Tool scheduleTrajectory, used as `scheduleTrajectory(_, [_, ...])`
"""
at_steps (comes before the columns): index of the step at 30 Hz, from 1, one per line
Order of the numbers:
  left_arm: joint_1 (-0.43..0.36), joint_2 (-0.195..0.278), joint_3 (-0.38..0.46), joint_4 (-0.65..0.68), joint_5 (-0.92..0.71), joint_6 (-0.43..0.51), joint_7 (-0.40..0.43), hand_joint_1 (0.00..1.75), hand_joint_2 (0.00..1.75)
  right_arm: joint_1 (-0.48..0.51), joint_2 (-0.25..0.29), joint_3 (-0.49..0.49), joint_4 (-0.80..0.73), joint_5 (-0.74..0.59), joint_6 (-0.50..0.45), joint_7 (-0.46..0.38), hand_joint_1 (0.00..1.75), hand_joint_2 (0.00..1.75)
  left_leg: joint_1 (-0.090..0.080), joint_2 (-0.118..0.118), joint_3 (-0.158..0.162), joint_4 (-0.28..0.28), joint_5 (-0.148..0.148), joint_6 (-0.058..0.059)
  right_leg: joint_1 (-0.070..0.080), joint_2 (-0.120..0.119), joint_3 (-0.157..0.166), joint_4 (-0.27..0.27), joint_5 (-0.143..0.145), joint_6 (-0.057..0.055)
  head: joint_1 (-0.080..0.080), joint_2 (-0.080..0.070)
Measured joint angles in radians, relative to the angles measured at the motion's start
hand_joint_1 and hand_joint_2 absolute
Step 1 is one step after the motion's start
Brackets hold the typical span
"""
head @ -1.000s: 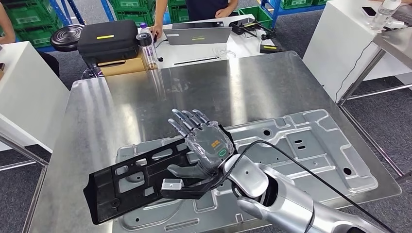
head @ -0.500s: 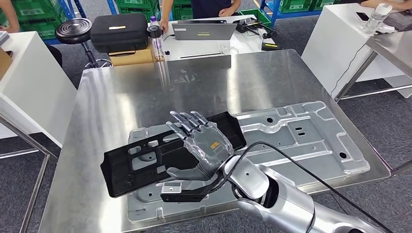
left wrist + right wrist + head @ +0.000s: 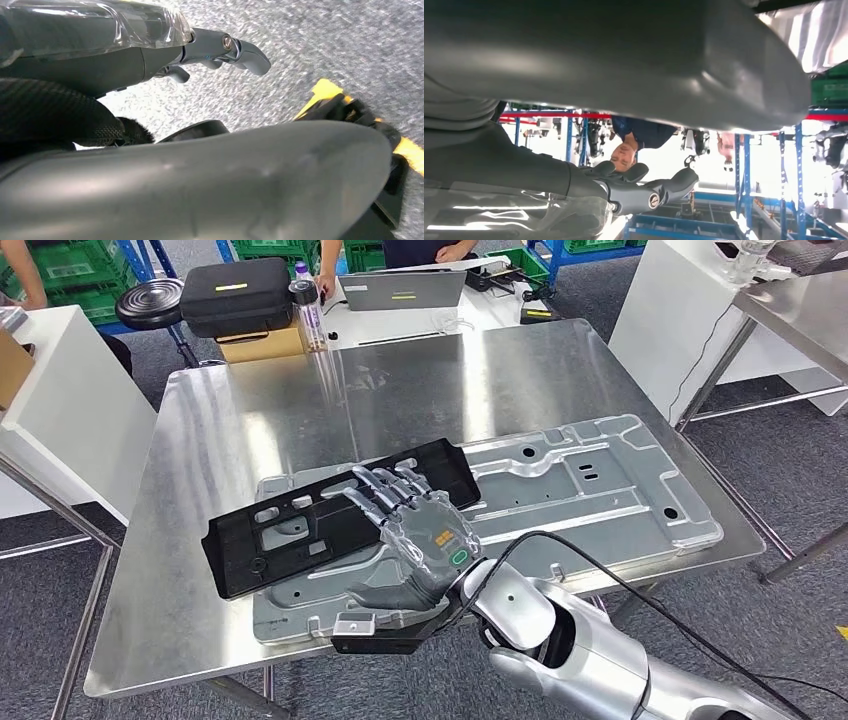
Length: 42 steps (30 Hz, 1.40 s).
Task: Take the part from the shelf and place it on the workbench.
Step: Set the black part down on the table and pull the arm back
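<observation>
Stainless steel counter (image 3: 250,420) carries a large silver stamped metal panel (image 3: 600,490); flat black plastic part (image 3: 300,525) lies across the panel's left end, overhanging onto bare counter. Right robot hand (image 3: 420,535) above the part's right half, fingers spread, holding nothing. Left robot hand (image 3: 220,50) over grey floor; grasp state unclear.

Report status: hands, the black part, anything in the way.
Right hand open above black part. Left hand hangs over floor, holding nothing. Part lies on silver panel on workbench. Nothing blocking.
</observation>
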State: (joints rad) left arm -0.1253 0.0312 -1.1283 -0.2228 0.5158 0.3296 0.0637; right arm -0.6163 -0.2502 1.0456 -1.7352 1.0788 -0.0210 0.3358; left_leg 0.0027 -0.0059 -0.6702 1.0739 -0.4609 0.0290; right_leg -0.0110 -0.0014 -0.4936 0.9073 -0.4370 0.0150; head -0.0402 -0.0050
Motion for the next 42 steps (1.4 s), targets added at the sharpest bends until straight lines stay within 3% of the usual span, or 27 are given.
scheduleTrajectory(1, [-0.001,0.000,0.000,0.000,0.000,0.000,0.000,0.00,0.00,0.001,0.000,0.000,0.000,0.000,0.000,0.000,0.00,0.00,0.002,0.000,-0.020,0.077,-0.050,-0.004,0.000,0.000,-0.016,0.001,0.012,-0.002,-0.001,0.000])
scheduleTrajectory(2, [-0.002,0.000,0.000,0.000,0.000,0.000,0.000,0.00,0.00,0.001,0.000,0.000,0.000,0.000,0.000,0.000,0.00,0.00,0.004,0.000,-0.033,0.143,-0.079,-0.007,0.000,-0.001,-0.031,0.001,0.023,-0.002,-0.001,0.000])
scheduleTrajectory(3, [-0.003,0.000,-0.001,0.000,0.000,0.000,0.000,0.00,0.00,0.002,0.000,0.000,0.000,0.000,0.000,0.000,0.00,0.00,0.004,0.000,-0.034,0.184,-0.083,-0.010,0.000,-0.001,-0.047,0.002,0.034,-0.001,-0.001,0.000])
scheduleTrajectory(4, [-0.003,0.000,-0.001,0.000,0.000,0.000,0.000,0.00,0.00,0.002,0.000,0.001,0.000,0.000,0.000,0.000,0.00,0.00,0.004,0.000,-0.016,0.188,-0.064,-0.011,0.000,0.000,-0.062,0.003,0.045,0.000,-0.001,0.000])
scheduleTrajectory(5, [-0.003,0.000,-0.001,0.000,0.000,0.000,0.000,0.00,0.00,0.003,0.000,0.001,0.000,0.000,0.000,0.000,0.00,0.00,0.005,0.000,0.021,0.150,-0.033,-0.011,0.000,0.000,-0.076,0.005,0.054,0.003,-0.001,0.000])
scheduleTrajectory(6, [-0.002,0.000,-0.002,0.000,0.000,0.000,0.000,0.00,0.00,0.003,0.000,0.001,0.000,0.000,0.000,0.000,0.00,0.00,0.006,0.000,0.073,0.079,-0.005,-0.009,0.000,0.001,-0.089,0.007,0.063,0.006,-0.001,0.000])
scheduleTrajectory(8, [0.001,0.001,-0.004,0.000,0.000,0.000,0.001,0.00,0.00,0.003,0.000,0.000,-0.002,0.000,0.000,0.000,0.00,0.00,0.002,-0.003,0.176,-0.087,0.006,-0.001,0.002,0.002,-0.110,0.009,0.080,0.015,0.000,0.000])
scheduleTrajectory(10, [0.005,0.001,-0.005,0.000,0.000,0.000,0.002,0.00,0.00,0.003,0.000,0.000,-0.004,0.000,0.000,0.000,0.00,0.00,-0.004,-0.008,0.209,-0.163,-0.003,0.009,0.003,0.001,-0.123,0.007,0.101,0.024,0.001,0.000])
scheduleTrajectory(12, [0.005,0.000,-0.005,0.000,0.000,0.000,0.002,0.00,0.00,0.004,-0.001,0.000,-0.005,0.000,0.000,0.000,0.00,0.00,-0.003,-0.009,0.194,-0.167,0.011,0.019,0.001,0.002,-0.138,0.007,0.109,0.033,0.002,0.000])
scheduleTrajectory(14, [0.005,-0.001,-0.005,0.000,0.000,0.000,0.001,0.00,0.00,0.006,-0.002,0.000,-0.005,0.000,0.000,0.000,0.00,0.00,0.002,-0.005,0.181,-0.172,0.025,0.030,0.001,0.004,-0.169,0.065,0.062,0.041,0.005,0.000])
scheduleTrajectory(17, [0.006,-0.001,-0.005,0.000,0.000,0.001,0.001,0.00,0.00,0.010,-0.003,0.000,-0.005,0.000,0.000,0.000,0.00,0.00,0.001,-0.001,0.169,-0.163,0.030,0.038,-0.001,0.004,-0.241,0.291,-0.059,0.052,0.009,0.000])
scheduleTrajectory(18, [0.006,-0.002,-0.005,0.000,0.000,0.001,0.001,0.00,0.00,0.012,-0.004,0.000,-0.004,0.000,0.000,0.000,0.00,0.00,0.000,0.000,0.168,-0.157,0.028,0.038,-0.001,0.003,-0.251,0.339,-0.072,0.052,0.009,0.000])
scheduleTrajectory(19, [0.007,-0.002,-0.005,0.000,0.000,0.001,0.001,0.00,0.00,0.013,-0.006,0.000,-0.004,0.000,0.000,0.000,0.00,0.00,0.000,-0.001,0.167,-0.150,0.025,0.039,-0.001,0.003,-0.245,0.348,-0.064,0.051,0.009,0.000])
scheduleTrajectory(20, [0.006,-0.002,-0.005,0.000,0.000,0.001,0.001,0.00,0.00,0.014,-0.007,0.001,-0.003,0.000,0.000,0.000,0.00,0.00,0.000,-0.002,0.166,-0.143,0.022,0.039,-0.001,0.003,-0.223,0.311,-0.036,0.048,0.009,0.000])
scheduleTrajectory(22, [0.004,-0.002,-0.005,0.000,0.001,0.001,0.001,0.00,0.00,0.014,-0.007,0.001,-0.002,0.000,0.000,0.000,0.00,0.00,-0.002,-0.006,0.159,-0.127,0.013,0.034,0.001,0.005,-0.155,0.179,0.025,0.039,0.010,0.000])
scheduleTrajectory(24, [0.003,-0.002,-0.005,0.000,0.004,0.001,-0.003,0.00,0.00,0.010,-0.008,0.000,-0.004,-0.002,0.000,-0.001,0.00,0.00,-0.005,-0.009,0.147,-0.114,0.009,0.026,0.005,0.008,-0.116,0.093,0.044,0.032,0.009,0.000])
scheduleTrajectory(27, [0.003,-0.001,-0.005,0.000,0.012,-0.001,-0.013,0.00,0.00,-0.003,-0.010,-0.003,-0.006,-0.015,0.000,-0.008,0.00,0.00,-0.004,-0.010,0.132,-0.107,0.011,0.010,0.006,0.006,-0.118,0.073,0.046,0.020,0.010,0.000])
scheduleTrajectory(28, [0.003,0.000,-0.005,0.000,0.013,-0.002,-0.016,0.00,0.00,-0.007,-0.011,-0.004,-0.006,-0.018,0.000,-0.011,0.00,0.00,-0.004,-0.010,0.123,-0.093,-0.005,0.005,0.003,0.004,-0.122,0.067,0.050,0.014,0.009,0.000])
scheduleTrajectory(30, [0.002,0.002,-0.005,0.000,0.015,-0.003,-0.019,0.00,0.00,-0.012,-0.011,-0.008,-0.007,-0.020,0.001,-0.014,0.00,0.00,0.000,-0.009,0.088,-0.006,-0.078,-0.005,-0.001,0.002,-0.133,0.058,0.060,0.001,0.008,0.000])
scheduleTrajectory(32, [0.000,0.002,-0.004,0.000,0.017,-0.003,-0.020,0.00,0.00,-0.014,-0.011,-0.011,-0.007,-0.021,0.002,-0.014,0.00,0.00,0.002,-0.008,0.046,0.130,-0.158,-0.013,0.001,0.000,-0.151,0.058,0.076,-0.007,0.007,0.000])
scheduleTrajectory(33, [-0.001,0.003,-0.004,0.000,0.018,-0.003,-0.021,0.00,0.00,-0.014,-0.011,-0.011,-0.007,-0.022,0.003,-0.016,0.00,0.00,0.003,-0.008,0.037,0.177,-0.173,-0.015,0.002,-0.001,-0.162,0.058,0.086,-0.007,0.007,0.000])
scheduleTrajectory(34, [-0.002,0.003,-0.004,0.000,0.019,-0.003,-0.021,0.00,0.00,-0.015,-0.011,-0.011,-0.007,-0.025,0.003,-0.017,0.00,0.00,0.003,-0.008,0.044,0.193,-0.164,-0.015,0.003,-0.001,-0.173,0.058,0.096,-0.008,0.007,0.000])
scheduleTrajectory(35, [-0.002,0.003,-0.004,0.000,0.021,-0.003,-0.022,0.00,0.00,-0.016,-0.011,-0.011,-0.007,-0.028,0.003,-0.019,0.00,0.00,0.002,-0.008,0.067,0.175,-0.136,-0.013,0.004,0.000,-0.186,0.058,0.108,-0.007,0.007,0.000])
scheduleTrajectory(37, [0.000,0.004,-0.004,0.001,0.024,-0.003,-0.023,0.00,0.00,-0.021,-0.011,-0.011,-0.008,-0.032,0.003,-0.021,0.00,0.00,-0.001,-0.008,0.157,0.051,-0.079,-0.003,0.006,0.002,-0.213,0.058,0.135,-0.004,0.007,0.000])
scheduleTrajectory(39, [0.005,0.006,-0.004,0.002,0.025,-0.003,-0.024,0.00,0.00,-0.026,-0.010,-0.013,-0.009,-0.032,0.003,-0.020,0.00,0.00,-0.008,-0.008,0.238,-0.088,-0.075,0.007,0.006,0.004,-0.227,0.053,0.162,0.004,0.008,0.000])
scheduleTrajectory(40, [0.007,0.008,-0.004,0.003,0.025,-0.003,-0.025,0.00,0.00,-0.028,-0.010,-0.014,-0.010,-0.032,0.003,-0.021,0.00,0.00,-0.011,-0.009,0.254,-0.127,-0.079,0.011,0.006,0.004,-0.229,0.045,0.178,0.010,0.007,0.000])
scheduleTrajectory(42, [0.009,0.008,-0.004,0.004,0.025,-0.003,-0.028,0.00,0.00,-0.031,-0.011,-0.014,-0.010,-0.034,0.003,-0.021,0.00,0.00,-0.012,-0.011,0.234,-0.139,-0.055,0.019,0.004,0.004,-0.228,0.016,0.212,0.022,0.005,0.001])
